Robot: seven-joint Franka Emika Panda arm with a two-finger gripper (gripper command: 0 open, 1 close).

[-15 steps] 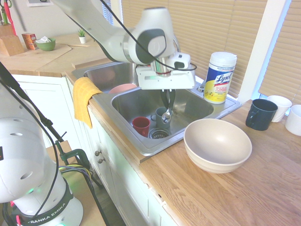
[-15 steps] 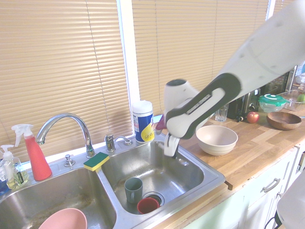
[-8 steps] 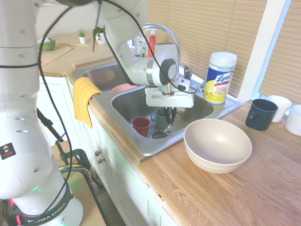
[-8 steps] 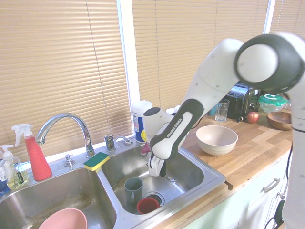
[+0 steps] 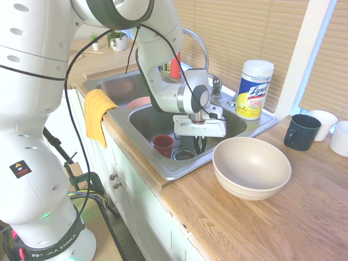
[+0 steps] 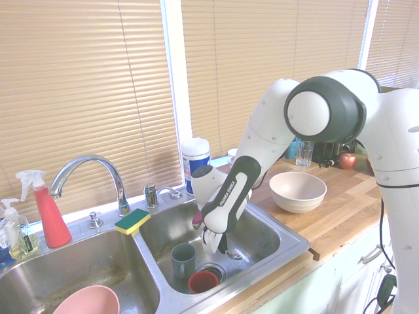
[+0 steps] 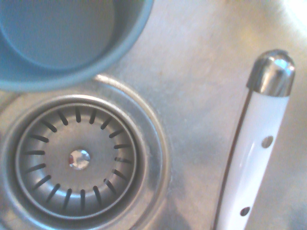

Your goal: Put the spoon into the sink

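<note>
White plastic with small holes and a steel end cap: that was the spoon (image 7: 254, 158) handle I saw at my wrist. My hand (image 5: 198, 145) was clenched on the spoon, low inside the sink (image 5: 228, 126) basin beside the drain strainer (image 7: 76, 160) and a blue-grey cup (image 7: 62, 38).

The arm reaches down into the right basin of the sink (image 6: 288, 243), its gripper (image 6: 222, 248) low over the basin floor beside a grey-green cup (image 6: 183, 260) and a red cup (image 6: 203, 281). A spoon (image 6: 234, 254) tip shows just beside the gripper. A sponge (image 6: 132, 221) sits behind the divider near the faucet (image 6: 88, 170). A pink bowl (image 6: 88, 302) lies in the left basin; a beige bowl (image 6: 298, 191) rests on the counter (image 6: 347, 203).
</note>
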